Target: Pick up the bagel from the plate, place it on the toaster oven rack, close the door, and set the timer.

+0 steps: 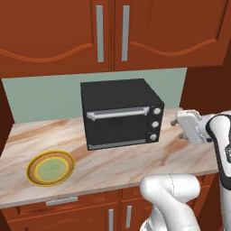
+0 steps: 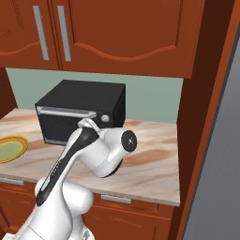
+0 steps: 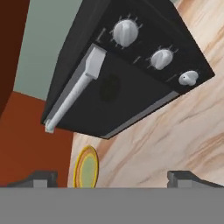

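My fingers (image 3: 113, 177) stand wide and empty, right of the oven, facing its shut door (image 1: 118, 127). The plate (image 1: 50, 168) lies far across the bench (image 1: 135, 164) beyond; I cannot make out the bagel there.

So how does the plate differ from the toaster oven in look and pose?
The plate is round, flat and low on the counter, while the toaster oven is a tall black box. The plate has a yellow-orange rim and a pale green centre; the toaster oven is dark with silver knobs and a silver handle. Both stand on the same counter, apart from each other.
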Tool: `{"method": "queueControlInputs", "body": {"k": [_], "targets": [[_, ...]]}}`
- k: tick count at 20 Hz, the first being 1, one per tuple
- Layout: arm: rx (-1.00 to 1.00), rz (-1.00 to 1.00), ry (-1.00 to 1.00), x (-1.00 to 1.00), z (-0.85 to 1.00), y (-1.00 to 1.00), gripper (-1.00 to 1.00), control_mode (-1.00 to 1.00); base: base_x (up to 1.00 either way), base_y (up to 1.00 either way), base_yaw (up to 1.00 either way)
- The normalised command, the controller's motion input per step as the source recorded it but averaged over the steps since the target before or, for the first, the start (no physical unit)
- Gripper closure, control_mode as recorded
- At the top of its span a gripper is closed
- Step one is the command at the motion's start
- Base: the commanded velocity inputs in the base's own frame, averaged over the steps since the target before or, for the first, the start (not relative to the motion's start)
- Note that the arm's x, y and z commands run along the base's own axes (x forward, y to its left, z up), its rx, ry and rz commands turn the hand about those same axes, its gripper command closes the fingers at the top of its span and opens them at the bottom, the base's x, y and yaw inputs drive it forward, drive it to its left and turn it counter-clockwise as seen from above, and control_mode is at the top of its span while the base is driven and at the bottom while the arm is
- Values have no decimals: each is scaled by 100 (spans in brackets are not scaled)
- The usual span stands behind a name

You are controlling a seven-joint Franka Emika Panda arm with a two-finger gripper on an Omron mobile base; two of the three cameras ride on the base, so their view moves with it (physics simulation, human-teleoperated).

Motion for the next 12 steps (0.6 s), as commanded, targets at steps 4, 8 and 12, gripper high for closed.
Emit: {"method": "queueControlInputs", "body": {"k": [4, 8, 12], "targets": [[-26, 17, 1, 36, -16, -10, -100, -100, 0, 0, 0], [-28, 19, 0, 17, -32, 0, -100, -100, 0, 0, 0], [-23, 19, 0, 0, -49, 0, -100, -100, 0, 0, 0]]}}
